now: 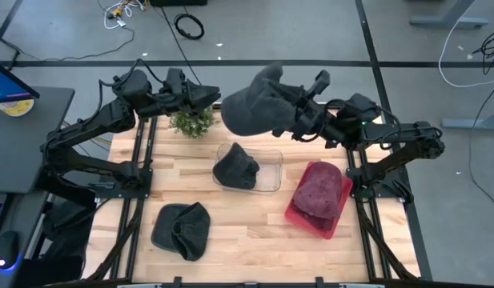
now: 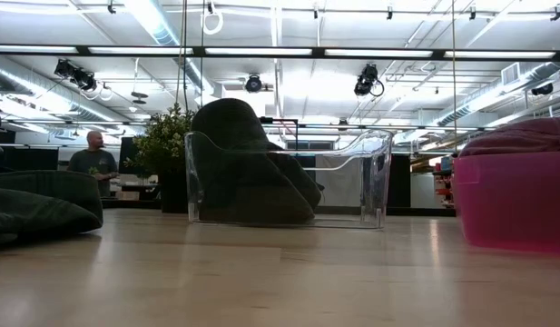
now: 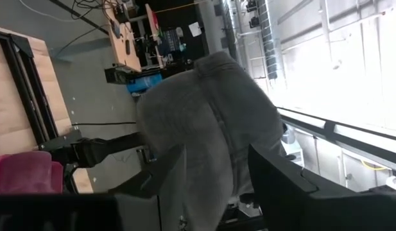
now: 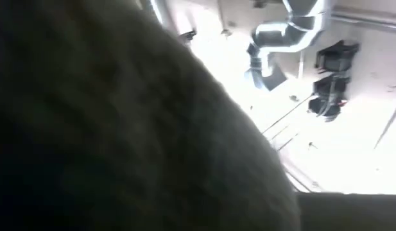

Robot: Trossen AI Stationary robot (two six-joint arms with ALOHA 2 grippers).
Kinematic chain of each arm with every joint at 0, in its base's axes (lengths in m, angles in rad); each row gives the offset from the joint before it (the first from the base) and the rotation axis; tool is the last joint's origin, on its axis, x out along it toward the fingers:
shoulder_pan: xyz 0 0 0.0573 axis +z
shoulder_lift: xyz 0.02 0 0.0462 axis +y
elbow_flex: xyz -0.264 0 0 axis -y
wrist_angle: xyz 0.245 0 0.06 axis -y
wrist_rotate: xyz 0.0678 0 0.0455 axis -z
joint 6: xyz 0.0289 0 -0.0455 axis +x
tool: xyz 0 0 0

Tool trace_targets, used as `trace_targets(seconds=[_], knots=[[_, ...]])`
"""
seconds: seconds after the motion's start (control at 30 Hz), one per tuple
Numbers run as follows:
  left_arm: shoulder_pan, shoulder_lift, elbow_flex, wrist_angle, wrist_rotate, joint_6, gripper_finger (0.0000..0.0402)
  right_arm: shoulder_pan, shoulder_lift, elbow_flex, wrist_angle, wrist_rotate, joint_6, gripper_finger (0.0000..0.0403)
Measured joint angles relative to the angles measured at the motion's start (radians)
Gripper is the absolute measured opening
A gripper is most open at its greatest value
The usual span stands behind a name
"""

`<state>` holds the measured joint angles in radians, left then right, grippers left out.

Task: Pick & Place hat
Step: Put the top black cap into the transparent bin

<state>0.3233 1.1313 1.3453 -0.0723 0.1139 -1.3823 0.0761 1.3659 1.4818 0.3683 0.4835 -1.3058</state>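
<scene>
Pale wooden slats of the table (image 1: 247, 232) are carrying a clear plastic bin (image 1: 271, 172) and a red plastic tray (image 1: 299, 214), each with a hat inside. Above the far edge, the right gripper (image 1: 299, 120) is holding a soft grey knitted hat (image 1: 259, 104) aloft, its fingers hidden by fabric. Facing it, the left gripper (image 3: 214, 170) is sitting partly open just beside the hat.

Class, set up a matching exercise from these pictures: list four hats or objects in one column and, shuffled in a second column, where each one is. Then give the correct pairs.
Things:
1. grey hat
2. dark hat
3. maroon hat
4. dark green hat

Places:
A. in the pink bin
B. lying on the bare wooden table
C. held up in the air by the right gripper
D. in the clear container

Pairs: 1-C, 2-D, 3-A, 4-B
</scene>
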Motion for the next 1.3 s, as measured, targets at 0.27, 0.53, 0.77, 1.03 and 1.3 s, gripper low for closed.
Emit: trace_targets(seconds=[0.27,0.53,0.77,1.03,1.3], knots=[[-0.009,0.000,0.000,0.000,0.000,-0.005,0.0172,0.000,0.000,0.000,0.029,0.000,-0.049,0.0000],[-0.056,0.002,0.000,-0.036,-0.028,-0.021,0.0172,0.000,0.000,0.000,0.069,0.006,-0.049,0.0000],[-0.079,0.020,0.001,-0.023,-0.040,-0.020,0.0172,0.000,0.019,0.000,0.061,0.006,-0.013,0.0000],[-0.110,0.079,0.000,0.002,0.015,0.006,0.0171,0.000,0.050,0.000,0.047,0.007,-0.012,0.0000],[-0.112,0.070,0.000,0.045,-0.013,0.076,0.0076,0.000,0.048,0.000,0.023,0.043,0.072,0.0003]])
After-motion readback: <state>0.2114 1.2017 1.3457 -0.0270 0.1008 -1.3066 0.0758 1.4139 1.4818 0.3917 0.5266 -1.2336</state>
